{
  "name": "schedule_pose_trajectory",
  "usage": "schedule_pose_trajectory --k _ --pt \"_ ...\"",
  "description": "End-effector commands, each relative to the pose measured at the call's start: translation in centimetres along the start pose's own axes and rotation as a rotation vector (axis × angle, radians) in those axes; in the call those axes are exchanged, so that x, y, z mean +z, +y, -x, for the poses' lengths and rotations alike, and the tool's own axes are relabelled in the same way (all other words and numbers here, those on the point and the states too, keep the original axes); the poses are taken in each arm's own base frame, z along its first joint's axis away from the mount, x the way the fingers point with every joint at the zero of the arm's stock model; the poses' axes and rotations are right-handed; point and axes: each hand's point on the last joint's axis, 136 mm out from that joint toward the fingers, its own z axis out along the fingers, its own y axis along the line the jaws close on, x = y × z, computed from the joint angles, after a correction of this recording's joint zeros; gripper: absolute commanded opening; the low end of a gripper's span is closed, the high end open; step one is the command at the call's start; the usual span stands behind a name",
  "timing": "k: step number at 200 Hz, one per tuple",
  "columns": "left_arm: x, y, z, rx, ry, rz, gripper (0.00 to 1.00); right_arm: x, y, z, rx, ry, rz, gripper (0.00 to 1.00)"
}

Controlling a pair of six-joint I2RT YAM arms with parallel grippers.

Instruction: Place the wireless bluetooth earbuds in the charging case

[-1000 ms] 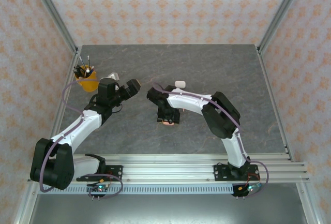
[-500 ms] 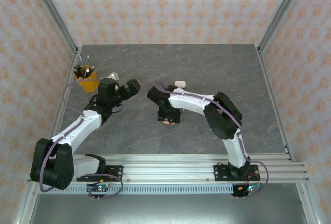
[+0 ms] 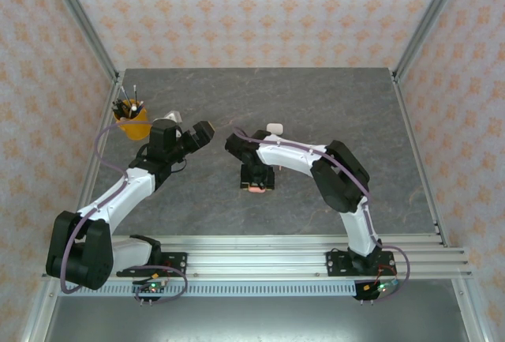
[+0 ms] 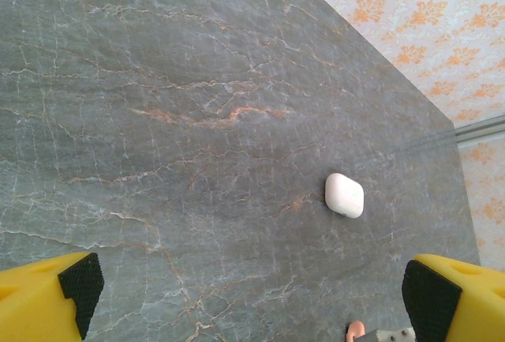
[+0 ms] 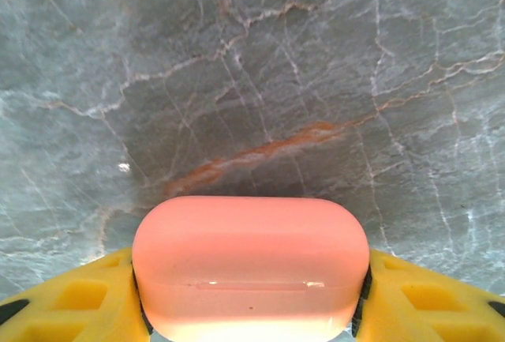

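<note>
On a grey, marble-veined desk (image 3: 316, 105) walled with orange-patterned paper, two robot arms reach inward from a rail at the near edge. The left arm (image 3: 118, 192) stretches up and to the right. The right arm (image 3: 339, 176) bends back toward the middle of the desk, and its wrist points down at the surface.

The left jaws stand wide apart and hold nothing. In the left wrist view, their black-padded yellow fingers (image 4: 79, 283) sit at the two bottom corners, with bare desk between them.

A yellow cup (image 3: 132, 125) holding dark pens stands near the far left edge, just beyond the left arm.

The right jaws are clamped on a coral-pink charging case (image 5: 251, 263), a smooth pebble shape held by its two short ends between yellow fingers (image 5: 71, 302). Its lid seam runs level across the near face and looks closed. From above, this case sits near the middle of the desk.

A white charging case (image 4: 345, 195) lies closed on the desk, further back than the pink one and well apart from both sets of jaws.
</note>
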Motion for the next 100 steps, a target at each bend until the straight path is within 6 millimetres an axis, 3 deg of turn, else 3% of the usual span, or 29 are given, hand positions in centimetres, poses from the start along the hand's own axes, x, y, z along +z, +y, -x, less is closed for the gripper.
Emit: schedule_pose_trajectory --k 1,100 --pt "-0.3 -0.5 0.6 -0.003 -0.017 -0.025 1.00 0.5 -1.4 -0.4 -0.063 0.044 -0.075 0.57" --pt "-0.4 -0.5 0.6 -0.005 -0.018 -0.026 1.00 1.5 -2.0 0.3 0.105 0.001 -0.114 0.73"
